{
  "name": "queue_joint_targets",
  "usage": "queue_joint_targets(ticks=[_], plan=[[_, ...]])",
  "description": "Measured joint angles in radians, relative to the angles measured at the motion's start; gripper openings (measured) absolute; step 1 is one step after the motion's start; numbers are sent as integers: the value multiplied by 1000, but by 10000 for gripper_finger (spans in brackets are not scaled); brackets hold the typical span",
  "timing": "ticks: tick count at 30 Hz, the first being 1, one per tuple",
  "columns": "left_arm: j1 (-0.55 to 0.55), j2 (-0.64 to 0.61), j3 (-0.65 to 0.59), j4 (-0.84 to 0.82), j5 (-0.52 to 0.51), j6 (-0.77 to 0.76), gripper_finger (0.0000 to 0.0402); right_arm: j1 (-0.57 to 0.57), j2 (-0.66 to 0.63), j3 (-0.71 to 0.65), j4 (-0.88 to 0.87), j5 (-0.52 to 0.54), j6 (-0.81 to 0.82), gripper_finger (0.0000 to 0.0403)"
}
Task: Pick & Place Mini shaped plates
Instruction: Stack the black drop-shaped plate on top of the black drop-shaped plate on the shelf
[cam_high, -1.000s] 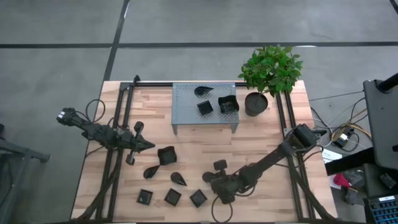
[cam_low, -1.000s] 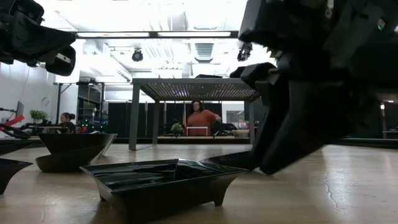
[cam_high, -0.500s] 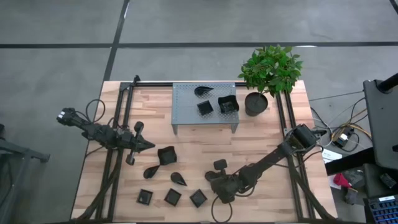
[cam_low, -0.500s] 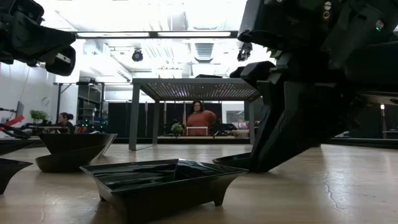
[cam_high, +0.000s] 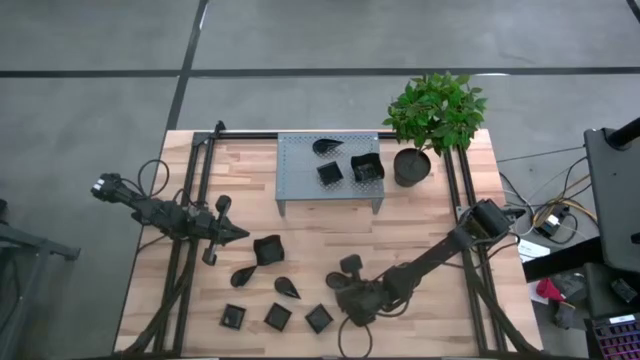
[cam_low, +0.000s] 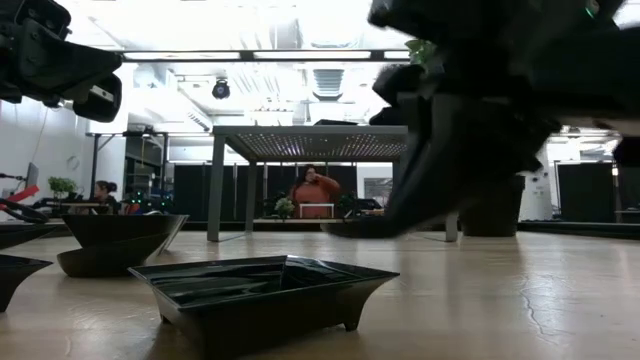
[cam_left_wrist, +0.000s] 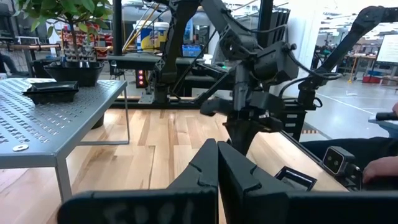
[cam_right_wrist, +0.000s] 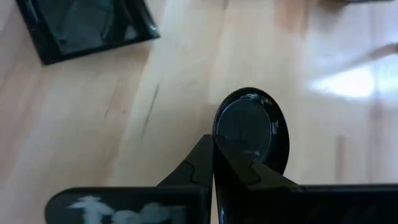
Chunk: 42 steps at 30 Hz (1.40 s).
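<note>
Two fingers of your right gripper (cam_right_wrist: 214, 149) are pinched onto the rim of a teardrop dish (cam_right_wrist: 252, 130), holding it clear of the table (cam_high: 420, 225); in the low view the dish (cam_low: 355, 228) hangs just above the boards a little right of centre. From overhead that gripper (cam_high: 338, 283) sits low and right of centre. Just left of it along the bottom of the high view lie three small square dishes (cam_high: 277, 317), with two more teardrops (cam_high: 288, 288) and a wavy-edged square (cam_high: 267, 249) above them. Your left gripper (cam_high: 240, 234), fingers pressed together and empty, waits at centre left, beside the wavy square. Upper centre, the grey stand (cam_high: 300, 180) carries three more dishes (cam_high: 329, 172). To its right stands a potted plant (cam_high: 432, 120).
</note>
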Motion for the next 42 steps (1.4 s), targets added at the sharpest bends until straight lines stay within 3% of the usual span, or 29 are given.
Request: queue_joint_targets(ticks=[11, 24, 28, 42], plan=[[0, 0, 0, 0, 0, 0, 0, -16, -26, 228, -299, 277, -270, 8], [0, 0, 0, 0, 0, 0, 0, -240, -262, 255, -297, 274, -580, 8], [0, 0, 0, 0, 0, 0, 0, -363, -300, 260, -291, 191, -689, 8], [0, 0, 0, 0, 0, 0, 0, -801, -274, 281, -180, -184, -833, 8]])
